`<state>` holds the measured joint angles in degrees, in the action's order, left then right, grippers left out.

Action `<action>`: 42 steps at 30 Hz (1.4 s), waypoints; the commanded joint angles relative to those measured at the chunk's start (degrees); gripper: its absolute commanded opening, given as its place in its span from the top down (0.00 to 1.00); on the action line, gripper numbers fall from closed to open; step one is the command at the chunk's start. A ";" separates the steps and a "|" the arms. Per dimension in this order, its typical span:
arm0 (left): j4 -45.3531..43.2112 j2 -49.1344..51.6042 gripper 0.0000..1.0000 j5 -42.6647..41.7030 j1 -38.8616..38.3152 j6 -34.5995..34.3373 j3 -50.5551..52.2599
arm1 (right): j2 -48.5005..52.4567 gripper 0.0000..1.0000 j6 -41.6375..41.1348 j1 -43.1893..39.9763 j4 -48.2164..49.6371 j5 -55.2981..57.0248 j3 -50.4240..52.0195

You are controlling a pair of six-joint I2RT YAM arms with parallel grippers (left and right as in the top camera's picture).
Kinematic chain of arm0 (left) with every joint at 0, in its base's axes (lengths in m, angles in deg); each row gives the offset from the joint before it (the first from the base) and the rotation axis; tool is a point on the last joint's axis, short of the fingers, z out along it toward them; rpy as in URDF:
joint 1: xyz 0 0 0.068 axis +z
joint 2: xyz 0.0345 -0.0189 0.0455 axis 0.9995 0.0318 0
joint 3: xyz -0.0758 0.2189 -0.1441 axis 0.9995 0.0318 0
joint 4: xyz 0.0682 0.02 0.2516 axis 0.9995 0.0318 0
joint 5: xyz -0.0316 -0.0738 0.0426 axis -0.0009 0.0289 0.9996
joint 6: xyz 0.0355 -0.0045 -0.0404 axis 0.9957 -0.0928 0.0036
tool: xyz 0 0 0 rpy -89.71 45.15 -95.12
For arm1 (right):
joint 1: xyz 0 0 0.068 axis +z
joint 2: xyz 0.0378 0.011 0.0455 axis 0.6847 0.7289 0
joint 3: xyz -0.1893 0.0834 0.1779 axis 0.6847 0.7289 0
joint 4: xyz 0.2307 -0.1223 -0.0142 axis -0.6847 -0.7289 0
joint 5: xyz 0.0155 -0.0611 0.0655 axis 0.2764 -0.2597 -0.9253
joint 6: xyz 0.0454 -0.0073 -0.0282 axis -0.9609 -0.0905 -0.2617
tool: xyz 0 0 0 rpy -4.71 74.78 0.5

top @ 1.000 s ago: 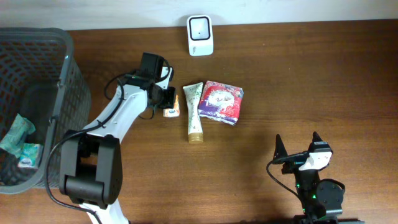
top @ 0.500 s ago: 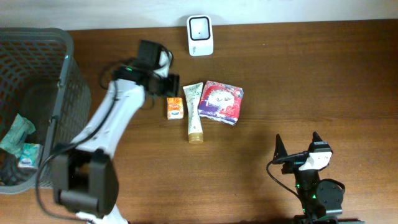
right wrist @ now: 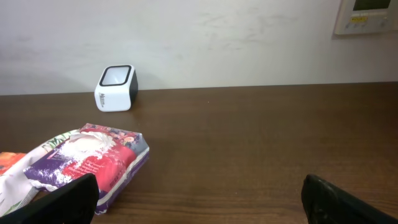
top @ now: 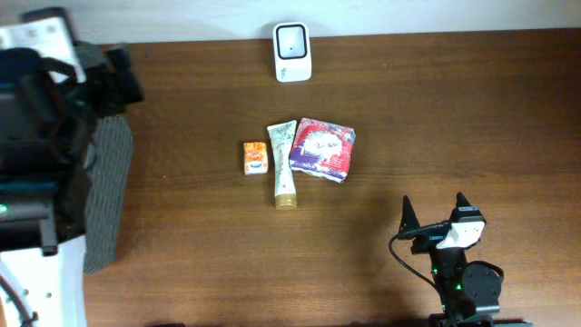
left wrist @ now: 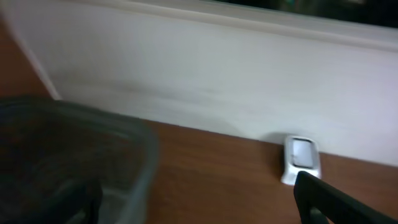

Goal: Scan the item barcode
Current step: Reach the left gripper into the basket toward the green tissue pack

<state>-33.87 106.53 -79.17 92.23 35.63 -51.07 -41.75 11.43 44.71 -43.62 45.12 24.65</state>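
Observation:
A small orange box [top: 255, 156] lies on the table beside a cream tube [top: 283, 163] and a red and purple packet [top: 321, 148]. The white barcode scanner [top: 292, 52] stands at the back edge. My left arm [top: 41, 136] is raised high at the left, large and close to the overhead camera. In the left wrist view my left gripper [left wrist: 193, 194] is open and empty, above the basket rim [left wrist: 124, 134], with the scanner [left wrist: 301, 158] ahead. My right gripper [top: 434, 214] rests open and empty at the front right, facing the packet [right wrist: 87, 158] and the scanner [right wrist: 115, 87].
The dark mesh basket [top: 109, 200] at the left is mostly hidden behind my left arm. A white wall runs along the table's back edge. A wall panel [right wrist: 370, 15] shows at the top right of the right wrist view.
My left gripper has opened and let go of the orange box, which now lies by the tube. The left arm has risen and swung left over the basket. The right arm has not moved.

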 commanded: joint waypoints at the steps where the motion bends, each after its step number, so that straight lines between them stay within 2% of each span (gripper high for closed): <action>1: -0.48 -0.11 0.01 1.75 7.93 0.07 -0.50 | -0.42 0.01 0.39 0.33 -0.22 0.68 0.42; 5: -0.74 1.20 0.01 1.77 16.00 0.07 -0.42 | -0.42 0.01 0.39 0.33 -0.22 0.68 0.42; 9: 0.13 4.61 0.00 1.77 20.31 0.07 -0.33 | -0.42 0.01 0.39 0.33 -0.22 0.68 0.42; 15: 3.65 10.29 0.00 2.21 22.71 0.07 -0.33 | -0.42 0.01 0.39 0.33 -0.22 0.68 0.42; 22: 6.84 12.41 0.00 2.19 27.50 0.07 -0.28 | -0.42 0.01 0.39 0.33 -0.22 0.68 0.42; 27: 8.57 15.19 0.01 2.49 28.04 0.07 -0.20 | -0.42 0.01 0.39 0.33 -0.22 0.68 0.42; 30: 11.02 17.00 0.00 7.08 28.09 -2.25 -0.15 | -0.42 0.01 0.39 0.33 -0.22 0.68 0.42; 35: 13.00 19.23 0.00 7.54 28.37 -2.32 -0.11 | -0.42 0.01 0.39 0.33 -0.22 0.68 0.42; 38: 14.36 19.91 0.00 10.49 28.37 -5.99 -0.02 | -0.42 0.01 0.39 0.33 -0.22 0.68 0.42; 42: 15.13 21.55 0.01 10.47 28.37 -6.12 -0.02 | -0.42 0.01 0.39 0.33 -0.22 0.68 0.42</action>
<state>-19.12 126.44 -69.90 120.19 30.88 -51.05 -41.75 11.43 44.71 -43.62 45.12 24.65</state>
